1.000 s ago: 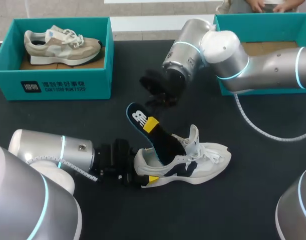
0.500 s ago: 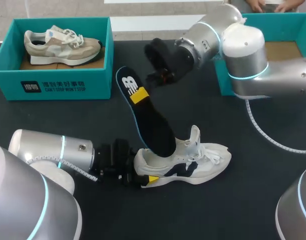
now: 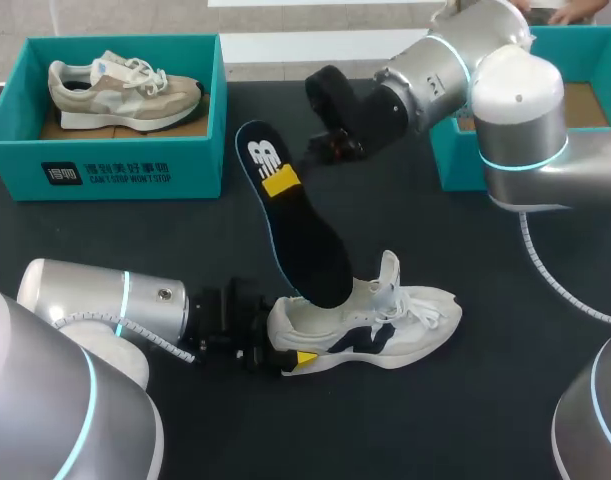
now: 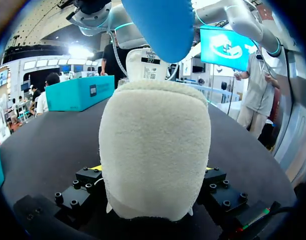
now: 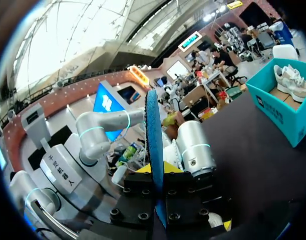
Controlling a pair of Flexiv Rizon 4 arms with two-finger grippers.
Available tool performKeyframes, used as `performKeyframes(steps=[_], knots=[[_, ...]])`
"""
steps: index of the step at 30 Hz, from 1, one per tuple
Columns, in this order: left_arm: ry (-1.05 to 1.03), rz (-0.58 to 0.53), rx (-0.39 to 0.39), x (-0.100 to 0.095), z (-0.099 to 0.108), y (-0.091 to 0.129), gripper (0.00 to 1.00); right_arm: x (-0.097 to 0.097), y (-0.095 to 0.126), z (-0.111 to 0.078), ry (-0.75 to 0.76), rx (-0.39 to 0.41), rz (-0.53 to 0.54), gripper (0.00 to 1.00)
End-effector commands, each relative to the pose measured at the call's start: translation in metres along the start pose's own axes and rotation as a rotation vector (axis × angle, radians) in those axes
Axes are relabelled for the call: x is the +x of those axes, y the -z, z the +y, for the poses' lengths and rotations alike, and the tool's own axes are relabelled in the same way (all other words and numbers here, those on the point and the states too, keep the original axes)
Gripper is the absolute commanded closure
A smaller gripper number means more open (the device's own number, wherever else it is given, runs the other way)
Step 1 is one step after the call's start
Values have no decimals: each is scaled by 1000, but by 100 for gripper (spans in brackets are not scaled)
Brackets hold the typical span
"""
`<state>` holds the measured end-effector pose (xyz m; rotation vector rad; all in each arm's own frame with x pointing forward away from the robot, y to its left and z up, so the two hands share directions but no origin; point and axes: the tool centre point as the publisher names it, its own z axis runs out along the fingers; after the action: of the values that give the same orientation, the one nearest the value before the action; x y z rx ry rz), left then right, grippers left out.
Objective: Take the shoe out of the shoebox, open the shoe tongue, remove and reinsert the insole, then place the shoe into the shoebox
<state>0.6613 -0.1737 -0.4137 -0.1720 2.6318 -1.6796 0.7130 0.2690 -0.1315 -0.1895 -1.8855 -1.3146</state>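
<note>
Both pincers have a hold. The right pincer [image 3: 282, 183] is closed on the heel end of the insole [image 3: 307, 245], with one yellow tip lying across its black top face. The left pincer [image 3: 283, 338] is closed on the heel of the shoe [image 3: 395, 322], a finger on each side (in the left wrist view only slivers of yellow show past the fuzzy heel).

The black desk [image 3: 135, 230] lies under both of them. Well behind the left pincer, at the far side of the desk, stands the other shoebox [image 3: 115, 165], teal, with a tan shoe [image 3: 125, 90] in it. Beyond the right pincer, partly hidden by its arm, the teal shoebox [image 3: 595, 36] shows a brown cardboard floor.

The shoe is white with a dark side mark. It stands on its sole on the desk straight ahead of the left pincer, its toe pointing away from it and its tongue standing up.

The insole slants in the air above the shoe's opening. Its toe end hangs free above the shoe, close ahead of the left pincer, and its heel end is raised off the desk in the right pincer. In the right wrist view it sits edge-on between the fingers, a thin blue line.
</note>
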Motion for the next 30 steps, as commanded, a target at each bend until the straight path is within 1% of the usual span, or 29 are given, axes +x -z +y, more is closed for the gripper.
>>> performKeyframes(steps=[1, 3, 5, 6, 7, 9, 11, 12, 13, 28, 30], knots=[[1, -2, -2, 4, 3, -1, 100, 22, 12, 9, -26, -213, -104, 100], [1, -2, -2, 4, 3, -1, 100, 32, 13, 20, -35, -267, -98, 100], [1, -2, -2, 4, 3, -1, 100, 38, 12, 31, -50, -278, -110, 100], [1, -2, -2, 4, 3, -1, 100, 42, 12, 39, -63, -316, -92, 100], [1, -2, -2, 4, 3, -1, 100, 45, 10, 44, -86, -314, -94, 100], [1, -2, -2, 4, 3, -1, 100, 52, 7, 55, -119, -361, -77, 100], [1, -2, -2, 4, 3, -1, 100, 58, 6, 66, -157, -420, -87, 100], [1, -2, -2, 4, 3, -1, 100, 63, 6, 72, -142, -423, -75, 100], [1, -2, -2, 4, 3, -1, 100, 70, 4, 78, -123, -408, -52, 100], [1, -2, -2, 4, 3, -1, 100, 70, 4, 78, -123, -408, -52, 100], [1, -2, -2, 4, 3, -1, 100, 72, 3, 80, -177, -389, -66, 100]])
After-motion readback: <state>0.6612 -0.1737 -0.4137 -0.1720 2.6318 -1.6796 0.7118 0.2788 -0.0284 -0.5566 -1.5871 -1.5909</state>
